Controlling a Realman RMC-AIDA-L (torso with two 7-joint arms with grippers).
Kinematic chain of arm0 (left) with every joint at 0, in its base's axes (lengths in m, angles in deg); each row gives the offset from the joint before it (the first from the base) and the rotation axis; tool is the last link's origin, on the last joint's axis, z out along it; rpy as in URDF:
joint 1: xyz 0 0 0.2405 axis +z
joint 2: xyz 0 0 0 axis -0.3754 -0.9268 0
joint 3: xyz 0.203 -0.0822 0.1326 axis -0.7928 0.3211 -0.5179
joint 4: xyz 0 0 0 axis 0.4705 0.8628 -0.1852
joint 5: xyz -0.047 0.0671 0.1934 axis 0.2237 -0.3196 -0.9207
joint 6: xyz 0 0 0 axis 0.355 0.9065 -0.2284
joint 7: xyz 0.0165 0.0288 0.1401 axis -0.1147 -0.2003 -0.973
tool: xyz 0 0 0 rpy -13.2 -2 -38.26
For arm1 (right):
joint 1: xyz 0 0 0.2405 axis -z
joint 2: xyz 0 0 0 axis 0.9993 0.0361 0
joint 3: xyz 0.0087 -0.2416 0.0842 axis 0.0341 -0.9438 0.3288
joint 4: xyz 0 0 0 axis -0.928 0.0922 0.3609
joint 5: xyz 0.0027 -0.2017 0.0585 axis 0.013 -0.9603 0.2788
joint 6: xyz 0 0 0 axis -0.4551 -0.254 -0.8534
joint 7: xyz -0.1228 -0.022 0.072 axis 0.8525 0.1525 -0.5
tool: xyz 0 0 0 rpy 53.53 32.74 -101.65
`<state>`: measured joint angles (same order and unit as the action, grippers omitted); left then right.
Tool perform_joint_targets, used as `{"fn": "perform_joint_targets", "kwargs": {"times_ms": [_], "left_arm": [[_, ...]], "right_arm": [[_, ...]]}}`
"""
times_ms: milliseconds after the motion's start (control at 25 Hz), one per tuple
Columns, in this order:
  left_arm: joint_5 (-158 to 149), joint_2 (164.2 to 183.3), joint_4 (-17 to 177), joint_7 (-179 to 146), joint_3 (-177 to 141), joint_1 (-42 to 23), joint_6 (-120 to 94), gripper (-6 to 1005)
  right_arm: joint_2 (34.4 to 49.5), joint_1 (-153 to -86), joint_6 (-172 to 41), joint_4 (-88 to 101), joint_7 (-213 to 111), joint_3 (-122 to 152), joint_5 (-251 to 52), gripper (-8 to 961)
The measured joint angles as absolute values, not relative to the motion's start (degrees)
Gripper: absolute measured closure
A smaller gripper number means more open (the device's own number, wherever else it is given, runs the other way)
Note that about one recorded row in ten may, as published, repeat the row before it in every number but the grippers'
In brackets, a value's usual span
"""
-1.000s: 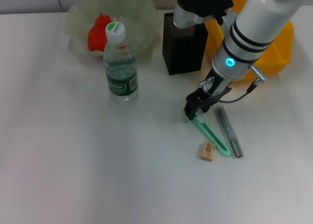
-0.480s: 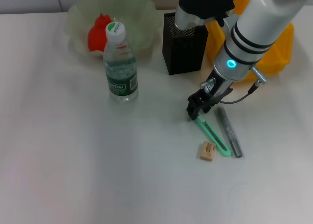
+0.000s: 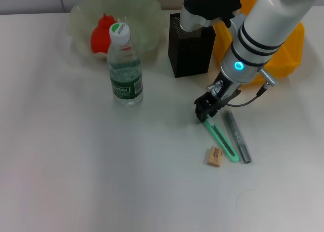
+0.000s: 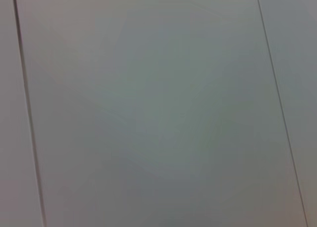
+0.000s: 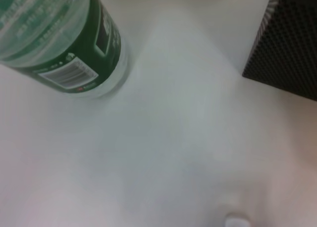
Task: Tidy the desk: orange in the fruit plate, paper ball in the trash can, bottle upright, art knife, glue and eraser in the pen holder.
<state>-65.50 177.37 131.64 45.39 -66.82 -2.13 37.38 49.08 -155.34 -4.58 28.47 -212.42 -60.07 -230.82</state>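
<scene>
— Mint-green slim art knife [image 3: 219, 136]: where?
— Flat on the wide white desk [image 3: 76, 166], right of centre, running from far-left to near-right. Far end under the right gripper [image 3: 204, 113].
— Jaws of that gripper?
— Low at the knife's far end, black fingers on both sides of it; clamped or only around, cannot tell.
— Beside the knife?
— Dark grey pen-like glue stick [image 3: 237, 137] just to the right, almost parallel. Small tan eraser block [image 3: 215, 156] at the near end, on the left side.
— Black mesh square pen holder [image 3: 190, 47]?
— Farther back, upright, with the bright yellow trash bin [image 3: 288, 52] behind the arm to the right.
— On the left?
— Clear plastic bottle with green label and white cap [image 3: 124, 67], upright. Behind it, red-orange round fruit [image 3: 101, 33] inside the pale green wavy-rimmed bowl [image 3: 144, 14].
— Left gripper?
— Not seen.
</scene>
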Motion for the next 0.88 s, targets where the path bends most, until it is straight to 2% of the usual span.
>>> {"fn": "perform_joint_targets", "kwargs": {"times_ms": [560,720,880], "left_arm": [[-65.2,177.37,131.6,44.8,-66.8,-2.1,37.5,226],[-64.8,177.37,131.5,44.8,-66.8,-1.9,37.6,226],[-64.7,177.37,131.6,44.8,-66.8,-1.8,37.5,226]], "right_arm": [[49.04,-154.0,-4.1,30.0,-212.4,-59.4,-230.8,766],[48.61,-151.2,-3.2,33.5,-212.5,-58.3,-229.6,774],[48.40,-145.7,-2.2,39.4,-210.5,-52.7,-227.7,774]]}}
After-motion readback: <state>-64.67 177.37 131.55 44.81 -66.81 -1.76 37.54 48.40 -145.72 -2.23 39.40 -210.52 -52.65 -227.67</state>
